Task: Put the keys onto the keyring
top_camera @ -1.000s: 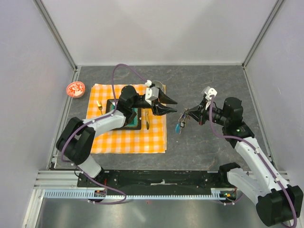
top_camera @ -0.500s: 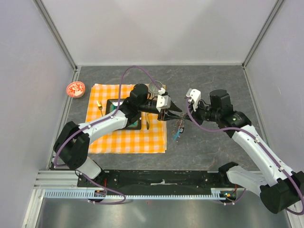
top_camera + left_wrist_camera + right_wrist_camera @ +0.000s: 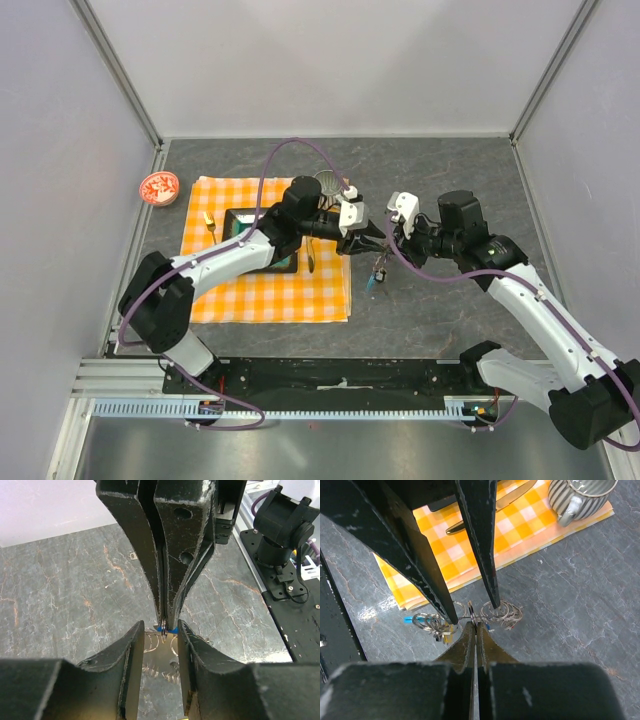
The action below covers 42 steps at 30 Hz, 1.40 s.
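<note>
1. Grey stone-patterned table (image 3: 450, 180) is carrying the whole scene, with pale walls closing it in. An orange checked cloth (image 3: 230, 300) is lying on its left part, and a striped cup (image 3: 580, 495) is sitting at the cloth's far corner.
2. Both arms are meeting above bare table just right of the cloth, probably so that the hanging metal is staying free of the fabric and the cup.
3. The right gripper (image 3: 476, 625) is pressing its fingers fully together on the keyring (image 3: 470, 611), with the thin wire sitting right at their tips. It is holding the loop up off the table, which I judge is meant to steady it for the other arm.
4. The keys (image 3: 431, 623) are dangling in two bunches of small rings, one on each side of that pinch. A blue tag is poking out sideways and something yellow is showing underneath.
5. The left gripper (image 3: 161, 628) is facing it nose to nose, its jaws standing partway apart and straddling the closed tips, one finger by each bunch.
6. It is not clamping anything I can make out. A silvery toothed blade is showing in its gap, but whether the pads are touching it cannot be told.
7. I judge the threading step is under way, with the straddle lining up a grasp beside the pinch. The thin wire slipping or twisting is looking like the main risk.
</note>
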Each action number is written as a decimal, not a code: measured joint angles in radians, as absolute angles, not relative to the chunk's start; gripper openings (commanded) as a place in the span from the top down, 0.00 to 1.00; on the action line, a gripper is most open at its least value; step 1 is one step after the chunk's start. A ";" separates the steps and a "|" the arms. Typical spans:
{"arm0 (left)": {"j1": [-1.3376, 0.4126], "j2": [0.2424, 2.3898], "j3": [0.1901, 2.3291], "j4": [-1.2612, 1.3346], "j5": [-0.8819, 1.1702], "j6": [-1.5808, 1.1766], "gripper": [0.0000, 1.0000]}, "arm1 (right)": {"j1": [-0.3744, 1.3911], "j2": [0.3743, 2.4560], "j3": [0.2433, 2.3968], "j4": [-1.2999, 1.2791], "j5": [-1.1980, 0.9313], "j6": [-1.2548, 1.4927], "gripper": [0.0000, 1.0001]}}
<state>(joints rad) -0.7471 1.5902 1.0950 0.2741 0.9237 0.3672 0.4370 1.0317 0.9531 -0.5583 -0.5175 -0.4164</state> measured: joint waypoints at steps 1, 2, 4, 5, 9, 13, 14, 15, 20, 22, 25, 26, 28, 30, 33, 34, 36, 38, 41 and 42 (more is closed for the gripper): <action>-0.749 1.595 1.097 0.274 0.923 0.367 0.62 | 0.437 1.032 0.953 -0.559 -0.517 -0.417 1.00; -0.751 1.599 1.098 0.273 0.921 0.367 0.64 | 0.437 1.032 0.953 -0.559 -0.517 -0.417 1.00; -0.755 1.607 1.099 0.273 0.921 0.367 0.68 | 0.439 1.032 0.953 -0.559 -0.517 -0.418 1.00; -0.756 1.610 1.100 0.273 0.921 0.367 0.75 | 0.440 1.032 0.953 -0.558 -0.518 -0.419 1.00; -0.760 1.615 1.101 0.270 0.926 0.367 0.89 | 0.441 1.032 0.953 -0.558 -0.515 -0.424 1.00; -0.760 1.617 1.104 0.265 0.926 0.367 0.98 | 0.442 1.032 0.953 -0.561 -0.516 -0.426 1.00; -0.759 1.617 1.105 0.263 0.928 0.367 0.98 | 0.443 1.032 0.953 -0.560 -0.516 -0.426 0.99; -0.759 1.618 1.108 0.259 0.928 0.368 0.98 | 0.443 1.032 0.953 -0.560 -0.516 -0.426 0.96; -0.760 1.623 1.116 0.247 0.928 0.369 0.98 | 0.443 1.028 0.953 -0.553 -0.511 -0.405 0.66; -0.759 1.623 1.111 0.262 0.922 0.368 0.98 | 0.442 1.007 0.941 -0.526 -0.494 -0.377 0.62; -0.759 1.622 1.057 0.364 0.908 0.356 0.98 | 0.443 0.935 0.892 -0.445 -0.457 -0.309 0.59; -0.759 1.622 1.027 0.412 0.902 0.345 0.98 | 0.444 0.898 0.867 -0.413 -0.437 -0.281 0.59; -0.760 1.622 0.967 0.511 0.886 0.313 0.98 | 0.445 0.825 0.811 -0.356 -0.400 -0.223 0.58; -0.760 1.623 0.907 0.614 0.870 0.271 0.98 | 0.445 0.748 0.741 -0.293 -0.365 -0.155 0.58; -0.760 1.625 0.837 0.782 0.850 0.196 0.98 | 0.445 0.665 0.636 -0.214 -0.340 -0.068 0.58; -0.759 1.627 0.822 0.839 0.841 0.171 0.98 | 0.445 0.646 0.601 -0.189 -0.339 -0.043 0.58; -0.759 1.629 0.805 0.937 0.834 0.124 0.98 | 0.445 0.635 0.558 -0.167 -0.340 -0.014 0.58; -0.759 1.630 0.799 1.012 0.827 0.091 0.98 | 0.445 0.635 0.527 -0.149 -0.342 0.004 0.57; -0.759 1.630 0.795 1.106 0.818 0.043 0.98 | 0.445 0.639 0.498 -0.123 -0.344 0.015 0.58; -0.759 1.630 0.795 1.121 0.817 0.035 0.98 | 0.445 0.639 0.495 -0.117 -0.347 0.016 0.58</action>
